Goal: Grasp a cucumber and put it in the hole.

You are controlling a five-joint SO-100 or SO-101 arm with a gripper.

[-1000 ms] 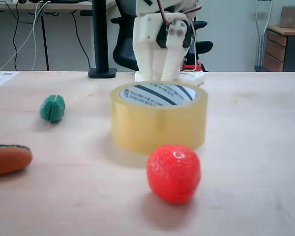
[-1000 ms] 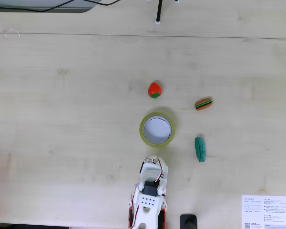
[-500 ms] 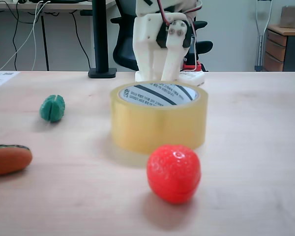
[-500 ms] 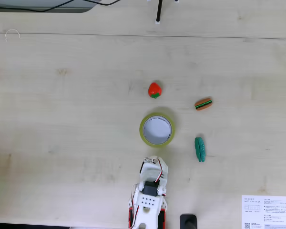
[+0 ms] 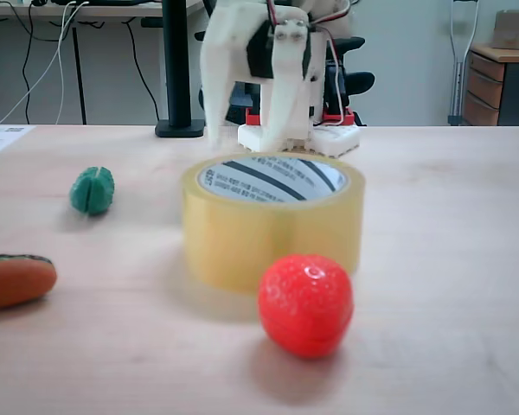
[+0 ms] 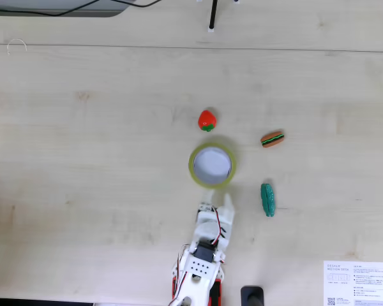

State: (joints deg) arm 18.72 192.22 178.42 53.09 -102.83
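A pale wood-grain surface (image 5: 450, 216) runs back to a plain light wall (image 5: 406, 52). Behind it stand a black office chair (image 5: 221, 91), a black metal post (image 5: 176, 69), a brown wooden drawer cabinet (image 5: 500, 85) and hanging cables (image 5: 26, 52).

The table (image 6: 83, 159) carries one green cucumber (image 6: 267, 199), one red strawberry (image 6: 207, 120), one orange-brown toy (image 6: 272, 139), one tape roll (image 6: 211, 166) with a single hole (image 6: 212, 165), one printed sheet (image 6: 357, 284) and one arm (image 6: 201, 268)
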